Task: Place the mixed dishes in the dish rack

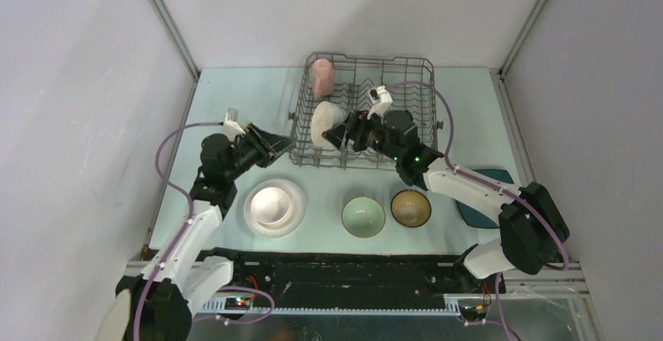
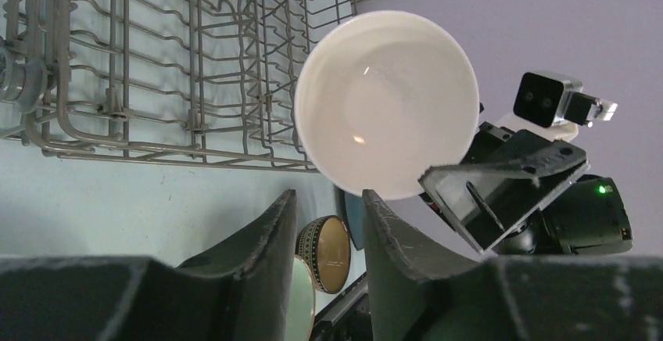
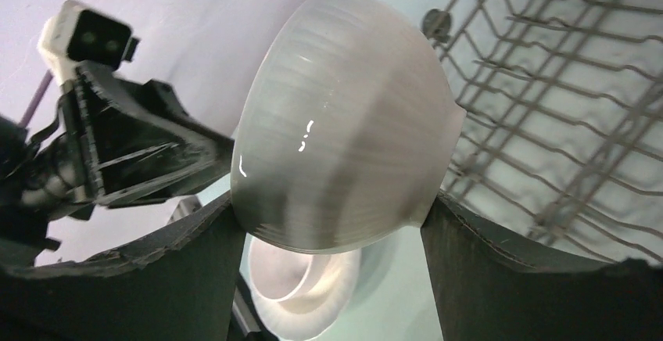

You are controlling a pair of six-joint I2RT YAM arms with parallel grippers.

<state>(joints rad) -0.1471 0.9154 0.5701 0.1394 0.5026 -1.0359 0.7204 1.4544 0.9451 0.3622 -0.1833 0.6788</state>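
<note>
R gripper (image 3: 328, 214), 4 bowls (image 1: 325, 122), 2 plates (image 1: 252, 214)

Glossy smooth white bowl (image 3: 336, 122), bare grey metal wire dish rack (image 1: 422, 83), matt pale green table (image 1: 250, 98).

Fixed camera looks down on the table (image 1: 234, 98) from behind; left wrist camera (image 3: 87, 37) and right wrist camera (image 2: 550, 100) face each other closely across the white bowl (image 2: 387, 102)

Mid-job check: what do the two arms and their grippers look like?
The left arm and right arm have white shells with black joints; a purple cable loops along each. The left gripper and right gripper have matte black wedge-shaped fingers. Green lights glow near the right wrist.
</note>
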